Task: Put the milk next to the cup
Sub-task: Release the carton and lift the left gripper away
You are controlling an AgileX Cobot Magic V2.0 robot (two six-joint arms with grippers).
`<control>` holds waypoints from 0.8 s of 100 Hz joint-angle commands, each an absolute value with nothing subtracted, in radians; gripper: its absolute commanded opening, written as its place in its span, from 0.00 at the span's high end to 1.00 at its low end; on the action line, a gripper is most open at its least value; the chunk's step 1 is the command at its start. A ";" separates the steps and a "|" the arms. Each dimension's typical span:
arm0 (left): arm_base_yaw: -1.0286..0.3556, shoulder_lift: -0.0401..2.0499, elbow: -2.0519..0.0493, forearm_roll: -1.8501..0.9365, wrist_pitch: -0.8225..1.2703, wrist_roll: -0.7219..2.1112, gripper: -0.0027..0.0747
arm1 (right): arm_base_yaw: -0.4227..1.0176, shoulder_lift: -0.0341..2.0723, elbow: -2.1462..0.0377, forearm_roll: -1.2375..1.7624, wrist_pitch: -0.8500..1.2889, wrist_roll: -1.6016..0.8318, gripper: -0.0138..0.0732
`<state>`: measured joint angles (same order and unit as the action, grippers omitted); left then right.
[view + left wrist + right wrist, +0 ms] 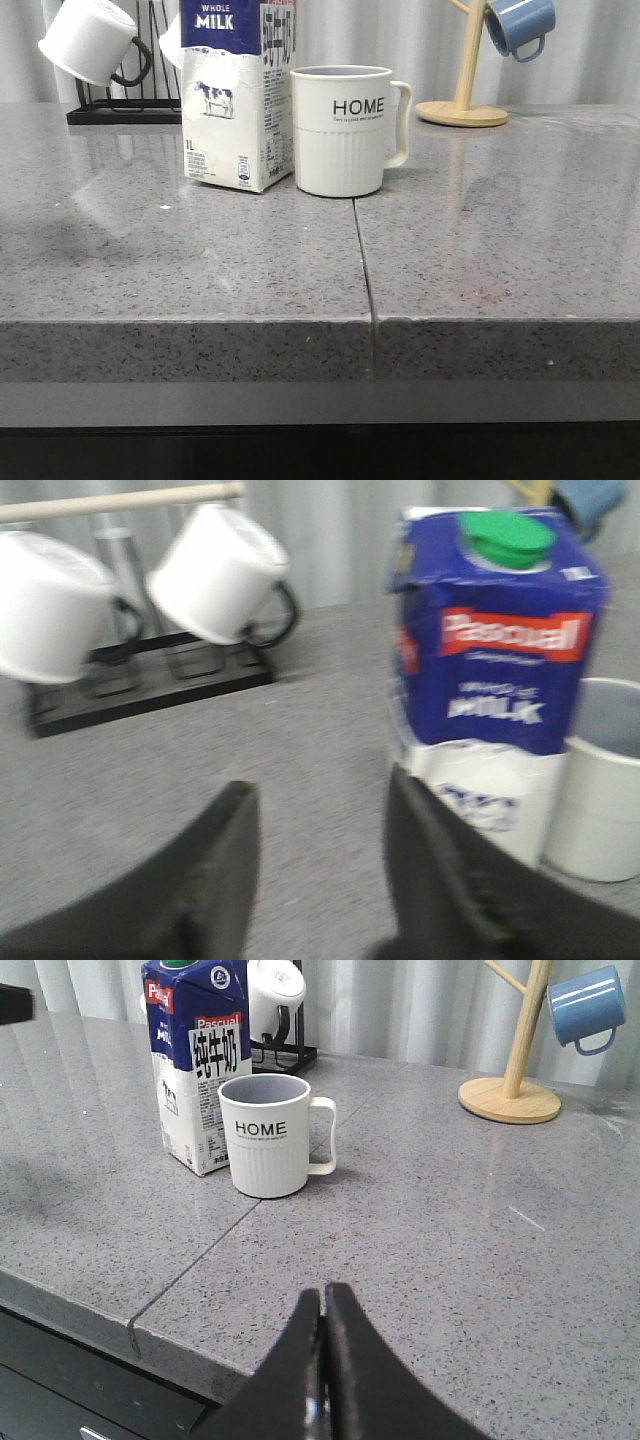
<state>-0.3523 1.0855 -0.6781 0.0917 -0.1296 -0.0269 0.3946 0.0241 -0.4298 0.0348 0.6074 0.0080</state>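
The milk (236,95) stands upright on the grey countertop (480,260) just beside the cup (343,130), on the side away from its handle, so the placing looks done. The left gripper (320,870) hangs near the carton with its jaws apart and nothing between them. The right gripper (322,1360), well apart, has its jaws pressed together and empty; seemingly only pulling the arms away remains

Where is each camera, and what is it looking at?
Front view: low at the counter edge, facing the milk carton and HOME mug; no robot parts show.
Left wrist view: on the left arm, close behind the carton; open left gripper below.
Right wrist view: on the right arm, farther back; shut right gripper below.
All three share carton and mug.
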 commanded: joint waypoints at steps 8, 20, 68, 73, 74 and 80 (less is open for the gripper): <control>-0.234 0.962 -0.657 0.124 -0.134 -0.065 0.94 | 0.393 0.037 -0.453 0.029 0.532 0.000 0.92; -0.160 0.878 -0.605 0.122 -0.118 -0.065 0.99 | 0.393 0.037 -0.453 0.029 0.532 0.000 0.92; -0.037 0.646 -0.451 0.104 -0.016 -0.065 0.99 | 0.393 0.037 -0.453 0.029 0.532 0.000 0.92; -0.026 0.627 -0.430 0.101 -0.018 -0.065 0.99 | 0.393 0.037 -0.453 0.029 0.532 0.000 0.92; -0.022 0.624 -0.428 0.101 -0.018 -0.065 0.99 | 0.393 0.037 -0.453 0.029 0.532 0.000 0.92; -0.016 0.594 -0.407 0.101 -0.018 -0.063 0.99 | 0.393 0.037 -0.453 0.029 0.532 0.000 0.92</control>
